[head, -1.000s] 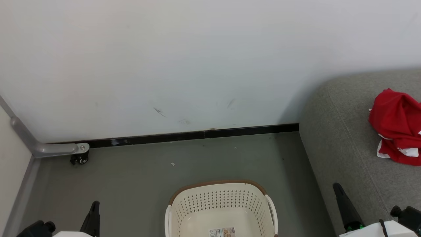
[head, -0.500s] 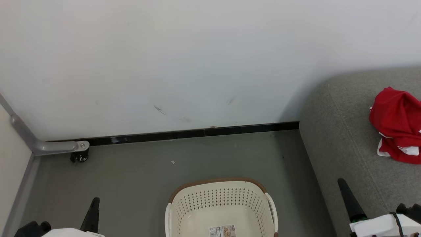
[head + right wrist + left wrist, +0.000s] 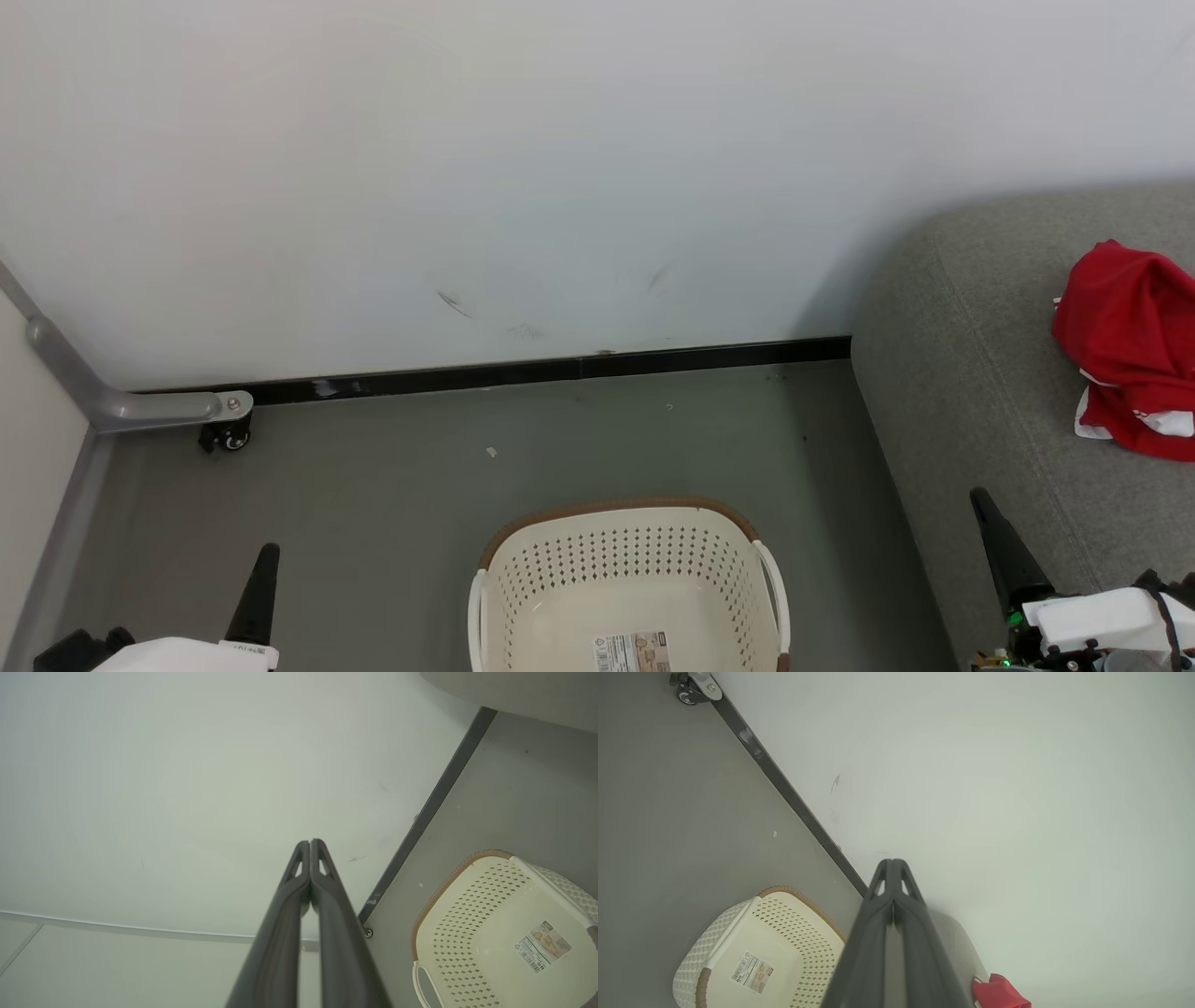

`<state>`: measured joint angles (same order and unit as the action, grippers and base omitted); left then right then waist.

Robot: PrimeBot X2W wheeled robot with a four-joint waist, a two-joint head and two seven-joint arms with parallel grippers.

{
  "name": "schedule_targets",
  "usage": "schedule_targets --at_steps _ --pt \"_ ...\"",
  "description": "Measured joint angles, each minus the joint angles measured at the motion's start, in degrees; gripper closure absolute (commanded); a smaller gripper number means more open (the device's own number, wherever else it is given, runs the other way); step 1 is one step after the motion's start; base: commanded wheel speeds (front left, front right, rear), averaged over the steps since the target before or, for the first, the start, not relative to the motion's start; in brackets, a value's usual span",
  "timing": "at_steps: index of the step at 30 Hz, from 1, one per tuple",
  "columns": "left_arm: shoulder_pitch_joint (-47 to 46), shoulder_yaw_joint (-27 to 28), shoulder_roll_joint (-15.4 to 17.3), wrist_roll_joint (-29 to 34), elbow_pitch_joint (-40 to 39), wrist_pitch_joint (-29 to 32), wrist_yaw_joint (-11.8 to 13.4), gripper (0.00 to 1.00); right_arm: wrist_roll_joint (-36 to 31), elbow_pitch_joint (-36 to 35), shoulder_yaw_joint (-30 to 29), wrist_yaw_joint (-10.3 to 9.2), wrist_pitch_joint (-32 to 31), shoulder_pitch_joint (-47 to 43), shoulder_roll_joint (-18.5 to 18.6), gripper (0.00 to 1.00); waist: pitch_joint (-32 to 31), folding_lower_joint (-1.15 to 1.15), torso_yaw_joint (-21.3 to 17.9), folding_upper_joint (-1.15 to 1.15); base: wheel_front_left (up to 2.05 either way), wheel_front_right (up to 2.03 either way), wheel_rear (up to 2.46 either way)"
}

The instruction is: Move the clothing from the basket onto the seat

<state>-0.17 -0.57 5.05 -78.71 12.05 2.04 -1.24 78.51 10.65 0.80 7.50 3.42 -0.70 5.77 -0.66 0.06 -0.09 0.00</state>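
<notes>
The red clothing [image 3: 1134, 350] with white trim lies bunched on the grey seat [image 3: 971, 373] at the right; a corner of the clothing [image 3: 999, 991] shows in the left wrist view. The cream basket [image 3: 627, 583] with a brown rim stands on the floor at bottom centre, holding just a paper label [image 3: 632, 651] on its floor. My left gripper [image 3: 264, 560] is shut at the lower left, left of the basket, with nothing in it. My right gripper [image 3: 982, 504] is shut at the lower right, over the seat's front edge, holding nothing. Both wrist views show fingertips pressed together [image 3: 892, 863] [image 3: 309, 843].
A white wall with a black skirting board [image 3: 560, 371] runs behind the basket. A grey metal frame leg with a caster [image 3: 224, 434] stands at the far left by the wall. Grey floor [image 3: 467, 485] lies between the wall and the basket.
The whole head view has shifted slightly up, so the camera moved. Both grippers' tips have risen a little in view; both grippers stay shut and nothing else changed.
</notes>
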Motion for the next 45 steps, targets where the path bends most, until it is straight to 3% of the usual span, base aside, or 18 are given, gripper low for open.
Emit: schedule_targets --at_steps 23,45 --pt "-2.5 4.4 -2.9 -13.2 2.5 3.5 -5.1 1.0 19.4 3.4 -0.7 -0.01 -3.4 3.3 1.3 1.0 0.8 -0.02 0.1 0.0 0.0 0.0 0.0" --pt "-2.9 4.6 -2.9 -13.2 3.2 3.7 -5.5 1.0 19.7 3.8 -1.0 -0.01 -3.4 3.7 1.3 1.0 0.8 -0.03 0.1 0.0 0.0 0.0 0.0"
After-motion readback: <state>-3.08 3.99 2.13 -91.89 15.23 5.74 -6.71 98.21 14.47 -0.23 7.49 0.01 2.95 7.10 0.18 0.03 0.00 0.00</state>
